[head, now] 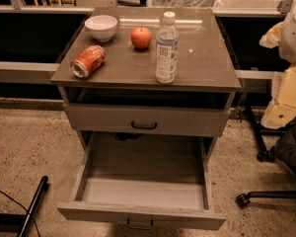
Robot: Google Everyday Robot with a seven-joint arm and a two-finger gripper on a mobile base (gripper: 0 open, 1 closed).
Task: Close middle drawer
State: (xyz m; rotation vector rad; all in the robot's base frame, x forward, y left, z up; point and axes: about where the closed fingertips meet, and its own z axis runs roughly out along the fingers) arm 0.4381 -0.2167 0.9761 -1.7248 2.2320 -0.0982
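Note:
The middle drawer (143,184) is pulled far out of the grey cabinet (227,78). It is wide, shallow and empty, and its front panel (138,216) with a small dark loop handle (139,225) lies at the bottom of the view. Above it, another grey drawer front (145,120) with the same kind of handle stands slightly out, with a dark gap over it. My gripper (272,35) shows only partly at the right edge, level with the cabinet top, with its pale yellow finger below. It is well away from the open drawer.
On the cabinet top stand a white bowl (101,27), a red apple (141,37), a clear water bottle (166,48) and a red soda can (88,61) on its side. An office chair base (266,196) is on the right. A black pole (34,204) lies on the floor at the left.

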